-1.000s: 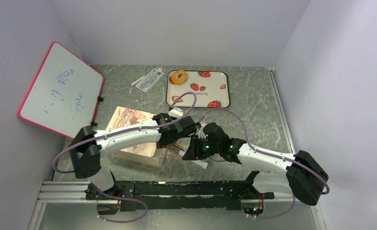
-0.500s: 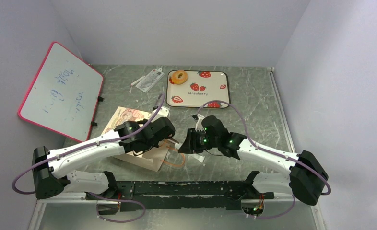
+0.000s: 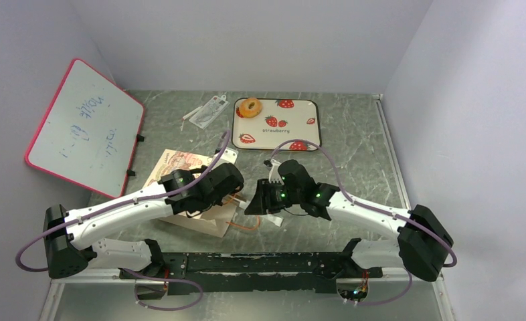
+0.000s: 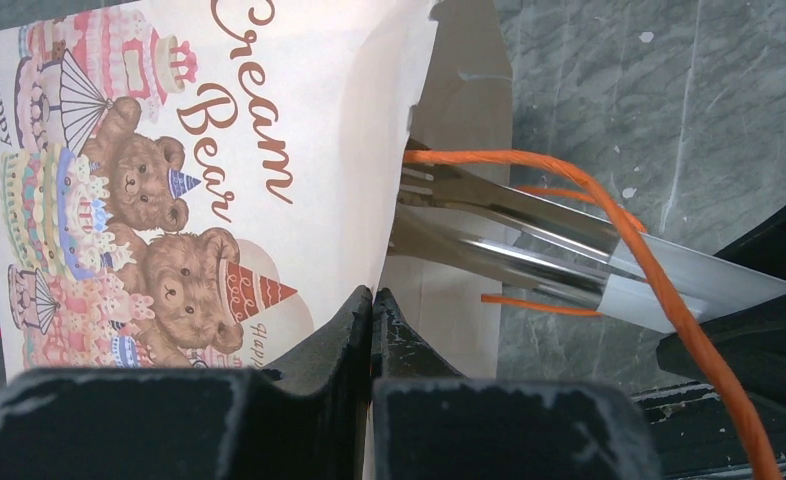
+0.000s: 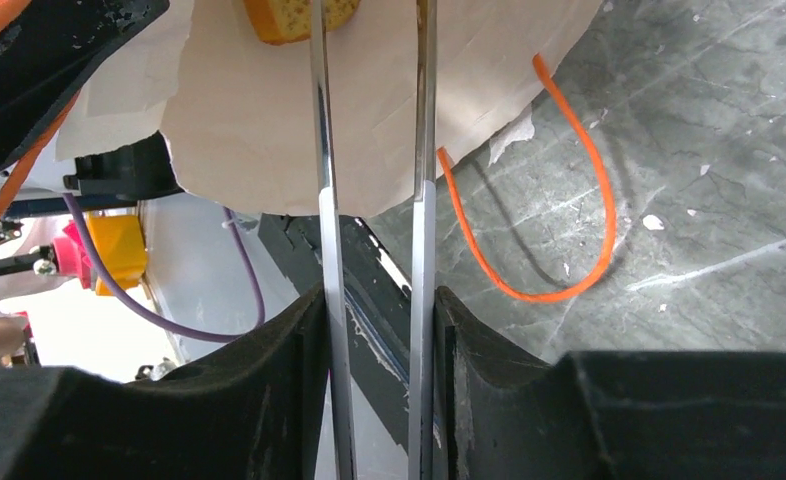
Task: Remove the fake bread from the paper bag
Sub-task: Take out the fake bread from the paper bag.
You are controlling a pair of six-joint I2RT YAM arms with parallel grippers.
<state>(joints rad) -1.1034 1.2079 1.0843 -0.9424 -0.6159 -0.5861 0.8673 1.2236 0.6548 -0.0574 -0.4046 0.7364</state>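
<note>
Cream-beige paper bag (image 4: 369, 80) with bear print — on its side, mouth facing the right arm. Left gripper (image 4: 372, 300) closed tight on the mouth's upper lip, paper nipped between the fingers, lip held up. Right gripper (image 5: 371, 120) narrowly parted, two long bright metal blades (image 5: 321, 150) running forward from its fingers and reaching into the mouth, over the lower ply. Glossy golden-orange toy bread piece (image 5: 287, 18) straight ahead near the blade tips, deep in the bag, offset toward the blade on the left gripper's side; that blade crossing its face, contact not readable. Only a slice in view — long axis not readable. Right gripper's blade tips by far the nearer. Likely needs a small sideways shift to centre the piece between the blades before closing. Another ring-shaped piece (image 3: 250, 107) well beyond both sets of fingers, on the white strawberry-print tray (image 3: 268, 110).
</note>
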